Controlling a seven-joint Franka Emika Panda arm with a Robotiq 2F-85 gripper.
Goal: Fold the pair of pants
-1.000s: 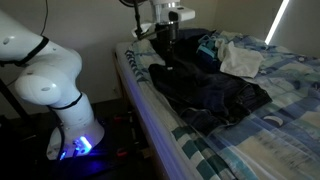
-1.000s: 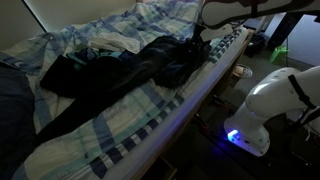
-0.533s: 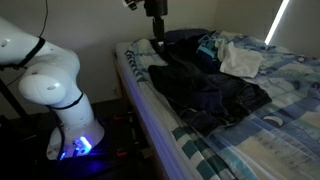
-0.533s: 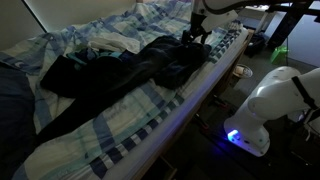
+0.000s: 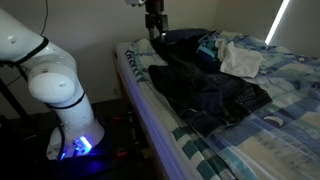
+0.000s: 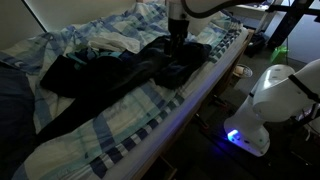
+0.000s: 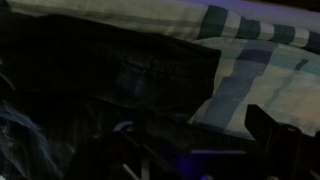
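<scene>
Above the side of the bed [image 5: 205,150] nearer my base, my claw [image 5: 155,28] is hanging with its fingers pointing down, right over the pair of pants [image 5: 212,95]. The jaws are standing wide open, not pinching cloth, though in both exterior views the fingertips are merging with the dark fabric, and the wrist view is too dim to show it clearly. In that wrist view the dark pants are filling most of the picture, with a patch of the blue-and-white plaid sheet [image 7: 262,72] showing to one side. In an exterior view the claw [image 6: 177,38] is hanging high above the pants [image 6: 125,72]; contact is not confirmed. The pants are lying spread and rumpled across the sheet, running lengthwise along the side of the bed nearer my base, not folded. A white cloth [image 5: 240,60] is lying just beyond them, beside some blue-green fabric [image 5: 207,46] near the wall end. My white arm base [image 5: 55,85] is standing on the floor beside the bed, well apart from the claw, and a blue light [image 5: 80,145] is glowing at its foot.
</scene>
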